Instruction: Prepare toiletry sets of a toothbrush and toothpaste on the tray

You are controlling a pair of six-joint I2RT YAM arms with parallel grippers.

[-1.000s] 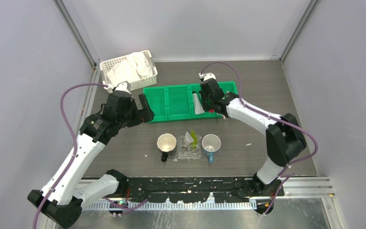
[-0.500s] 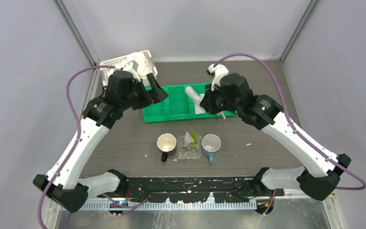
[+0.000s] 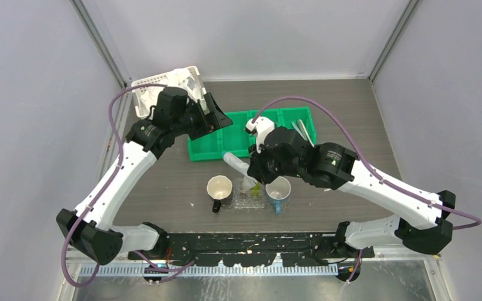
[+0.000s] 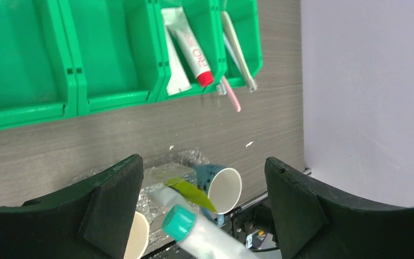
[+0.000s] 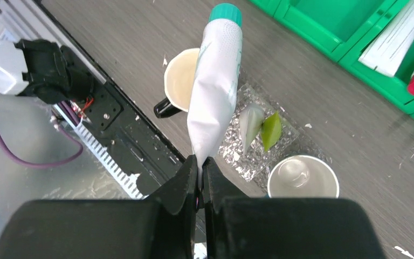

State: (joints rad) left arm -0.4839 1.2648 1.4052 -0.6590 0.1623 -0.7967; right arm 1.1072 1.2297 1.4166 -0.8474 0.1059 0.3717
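Right arm (image 3: 376,185) has swung off the green bin (image 4: 27,54) in the last second and now hangs over the tray (image 5: 237,152), bringing a toothpaste tube (image 5: 214,91) along; left arm (image 3: 119,182) has climbed toward the bin's left end, just by the white basket (image 3: 157,88). Left pincer (image 4: 203,162) first: jaws spread wide, nothing between them, and I'd say it is lining up to take the capped end of the tube from the right pincer. Right pincer (image 5: 199,167) is clamped tight on the flat crimped tail of that tube. Smart hold, by my reading: gripping the tail leaves the whole body free to be taken. The tube itself is white with faint green print and a teal cap (image 5: 225,12), a bit dented in the middle, hanging tilted in the air above the tray's left side and the cream mug (image 3: 219,187), touching neither as far as I can tell. Now the tray: clear, crinkly plastic, sitting between 2 mugs, cream on its left, blue mug (image 3: 278,187) on its right, each just beside it. On it already, 2 small tubes lean together, a white tube (image 5: 250,124) and a yellow-green tube (image 5: 272,129). No toothbrush there that I can make out. Toothbrushes (image 4: 237,48) lie back in the bin's right-end compartment, a pink toothbrush (image 4: 232,99) poking out over the front lip, with a red-capped tube (image 4: 191,46) in the compartment next door. So brushes look like the missing half of each set.
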